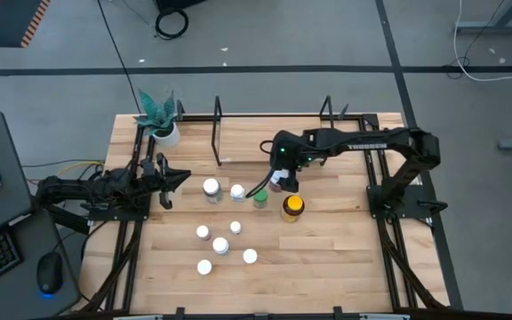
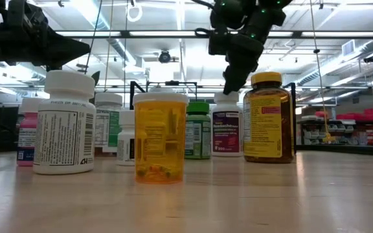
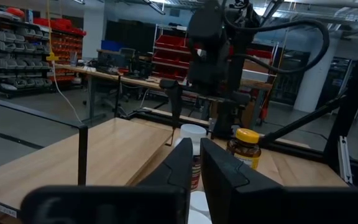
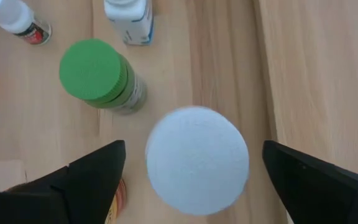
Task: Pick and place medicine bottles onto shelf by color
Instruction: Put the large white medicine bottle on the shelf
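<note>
Wooden table (image 1: 345, 258): right gripper (image 4: 194, 171) hovering spread over white-capped bottle (image 4: 197, 160); left gripper (image 1: 169, 179) idling pressed together near left edge.

From my left wrist camera I see the left gripper (image 3: 197, 163) with its two dark fingers (image 3: 178, 165) pressed together, pointing across the wooden tabletop (image 3: 104, 146). Just past the fingertips stands a white-capped bottle (image 3: 193, 132), partly hidden by the fingers, and beside it an amber bottle with a yellow cap (image 3: 245, 147). Above them hangs the right arm (image 3: 213, 53), dark, with cables looping off it. A thin black wire upright (image 3: 82, 154) rises near the table's edge.
</note>
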Controlling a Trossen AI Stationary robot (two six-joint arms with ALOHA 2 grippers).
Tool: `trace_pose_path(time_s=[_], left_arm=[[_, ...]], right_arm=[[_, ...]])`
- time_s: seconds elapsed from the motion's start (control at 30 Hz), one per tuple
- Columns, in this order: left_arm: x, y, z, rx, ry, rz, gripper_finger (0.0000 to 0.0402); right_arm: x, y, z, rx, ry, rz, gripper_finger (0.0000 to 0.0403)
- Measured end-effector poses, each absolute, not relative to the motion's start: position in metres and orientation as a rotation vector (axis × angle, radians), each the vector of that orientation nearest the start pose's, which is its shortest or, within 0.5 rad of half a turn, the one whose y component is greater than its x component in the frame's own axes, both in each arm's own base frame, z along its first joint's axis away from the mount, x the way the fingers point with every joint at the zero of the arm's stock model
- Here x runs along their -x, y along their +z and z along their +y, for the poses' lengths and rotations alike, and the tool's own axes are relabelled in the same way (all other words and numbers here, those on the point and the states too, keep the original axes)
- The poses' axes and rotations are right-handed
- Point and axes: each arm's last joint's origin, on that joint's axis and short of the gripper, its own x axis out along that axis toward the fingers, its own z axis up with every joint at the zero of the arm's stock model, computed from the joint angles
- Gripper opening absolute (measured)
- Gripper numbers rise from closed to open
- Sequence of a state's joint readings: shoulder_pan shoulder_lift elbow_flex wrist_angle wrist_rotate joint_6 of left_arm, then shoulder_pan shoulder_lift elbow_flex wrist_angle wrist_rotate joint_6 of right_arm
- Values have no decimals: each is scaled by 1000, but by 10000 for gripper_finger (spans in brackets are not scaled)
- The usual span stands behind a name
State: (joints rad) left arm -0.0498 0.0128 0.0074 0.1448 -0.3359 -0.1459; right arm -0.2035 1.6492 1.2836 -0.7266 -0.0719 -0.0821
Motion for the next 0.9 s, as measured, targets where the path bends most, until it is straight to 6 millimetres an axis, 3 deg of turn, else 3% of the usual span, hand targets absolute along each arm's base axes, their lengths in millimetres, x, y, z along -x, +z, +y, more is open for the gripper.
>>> trace_pose_path(time_s=[0.4, 0.9], left_arm=[[-96, 179, 5, 171, 275, -157, 35], [-96, 179, 5, 171, 275, -158, 32]], right_arm=[[-358, 247, -70, -87, -54, 1288, 382], [-381, 218, -72, -72, -45, 1455, 377]])
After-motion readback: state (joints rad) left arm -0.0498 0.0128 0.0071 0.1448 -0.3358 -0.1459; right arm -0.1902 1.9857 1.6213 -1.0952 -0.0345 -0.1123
